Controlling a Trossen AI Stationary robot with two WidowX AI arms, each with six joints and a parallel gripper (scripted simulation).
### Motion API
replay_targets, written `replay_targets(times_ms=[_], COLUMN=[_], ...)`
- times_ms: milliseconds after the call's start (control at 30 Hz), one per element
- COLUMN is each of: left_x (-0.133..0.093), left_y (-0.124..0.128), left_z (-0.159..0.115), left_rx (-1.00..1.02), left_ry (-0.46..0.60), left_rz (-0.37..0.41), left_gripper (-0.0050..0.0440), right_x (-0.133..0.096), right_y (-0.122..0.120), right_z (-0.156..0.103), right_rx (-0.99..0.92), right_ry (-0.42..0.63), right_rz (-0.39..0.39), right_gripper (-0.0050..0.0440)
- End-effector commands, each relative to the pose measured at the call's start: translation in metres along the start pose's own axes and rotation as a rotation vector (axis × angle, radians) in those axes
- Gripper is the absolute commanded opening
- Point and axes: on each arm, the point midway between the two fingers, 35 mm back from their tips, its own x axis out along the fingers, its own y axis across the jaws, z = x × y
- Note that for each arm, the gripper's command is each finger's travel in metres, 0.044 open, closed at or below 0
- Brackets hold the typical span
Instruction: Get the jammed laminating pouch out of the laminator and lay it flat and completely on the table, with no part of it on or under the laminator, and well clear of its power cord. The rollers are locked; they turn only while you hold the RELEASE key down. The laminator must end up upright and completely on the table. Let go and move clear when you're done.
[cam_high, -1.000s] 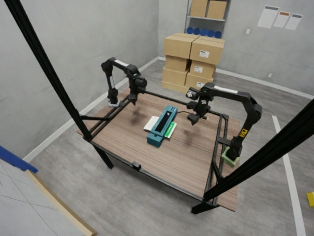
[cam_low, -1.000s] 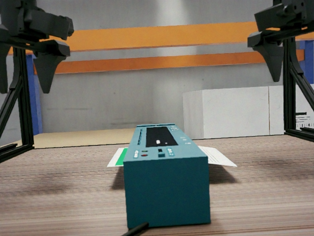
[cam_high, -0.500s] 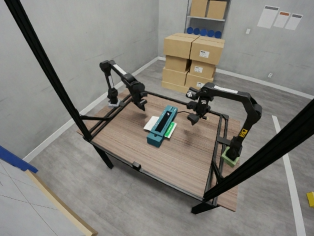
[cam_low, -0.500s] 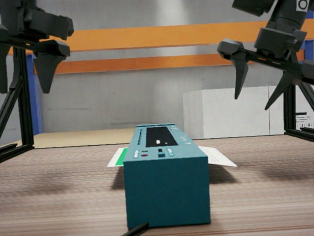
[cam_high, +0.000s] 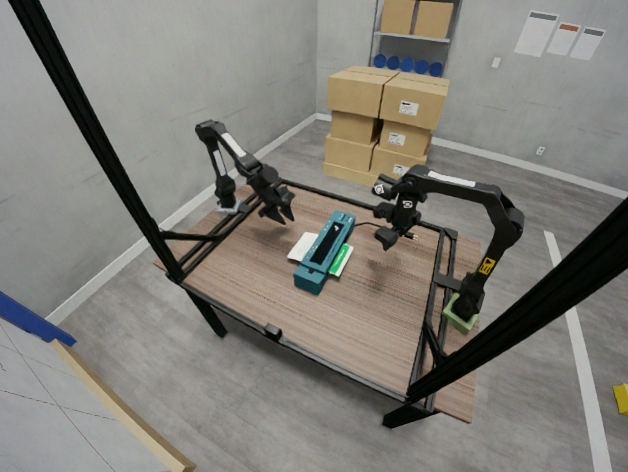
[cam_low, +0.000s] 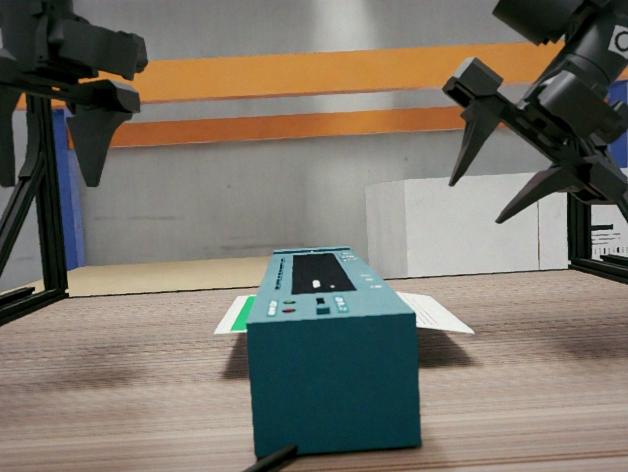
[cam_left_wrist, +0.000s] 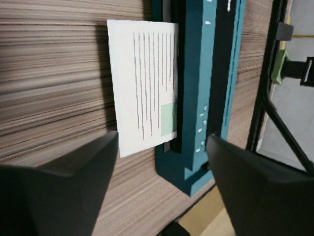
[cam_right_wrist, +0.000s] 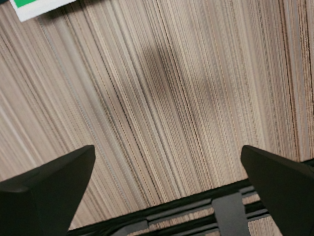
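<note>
The teal laminator (cam_high: 324, 251) stands upright mid-table, also seen in the exterior view (cam_low: 329, 345). The jammed pouch runs through it: a white printed part (cam_high: 303, 246) sticks out on one side and a green-edged part (cam_high: 341, 259) on the other. My left gripper (cam_high: 278, 210) hovers open and empty above the white part, which shows in the left wrist view (cam_left_wrist: 145, 85) beside the laminator (cam_left_wrist: 210, 90). My right gripper (cam_high: 386, 237) hovers wide open and empty over bare table past the green side; only the pouch's green corner (cam_right_wrist: 40, 6) shows in the right wrist view.
The black power cord (cam_high: 365, 224) runs from the laminator's far end toward the right arm, ending in a plug (cam_high: 411, 236) near the table frame. Small keys and lights (cam_low: 319, 304) sit on the laminator's top. Black frame rails edge the table.
</note>
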Motion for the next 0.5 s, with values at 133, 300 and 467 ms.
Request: replay_targets(times_ms=[133, 300, 467], left_x=[0.009, 0.034, 0.034], left_y=[0.005, 0.027, 0.027], left_z=[-0.002, -0.004, -0.004], left_rx=[-0.040, -0.075, -0.075], left_ry=[-0.007, -0.017, -0.017], left_rz=[-0.055, -0.085, -0.085], left_gripper=[0.0266, 0.0266, 0.0266], right_x=[-0.006, -0.006, -0.006], right_y=[0.000, 0.000, 0.000], right_z=[0.001, 0.001, 0.001], right_rx=[0.000, 0.000, 0.000], right_ry=[-0.024, -0.024, -0.024], right_rz=[0.003, 0.003, 0.003], right_gripper=[0.0440, 0.0440, 0.0440])
